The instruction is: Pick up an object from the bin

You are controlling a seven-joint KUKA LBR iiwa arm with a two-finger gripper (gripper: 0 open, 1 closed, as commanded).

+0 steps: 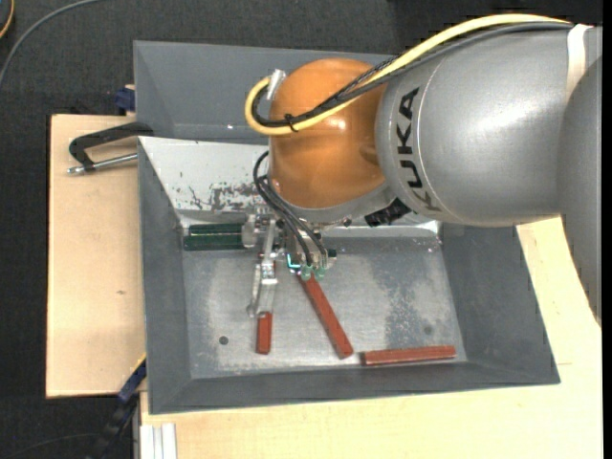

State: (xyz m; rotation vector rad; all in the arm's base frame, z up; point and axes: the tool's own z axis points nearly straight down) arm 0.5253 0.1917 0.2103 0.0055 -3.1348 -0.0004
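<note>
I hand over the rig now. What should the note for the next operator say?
Gripper: open, fingers spread over the middle of the bin, nothing between them.
Things: red flat bar at the front right, beside the gripper; dark green bar against the back wall, left.
Done: nothing picked yet.
Left: close on one thing, probably the nearer red flat bar, and lift it out.

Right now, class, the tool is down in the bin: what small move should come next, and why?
Probably a short descent onto the top end of the red stick. The tool sits just above it, with its own metal finger beside the stick. The red bar and green block lie farther off, so the stick looks nearest.
</note>
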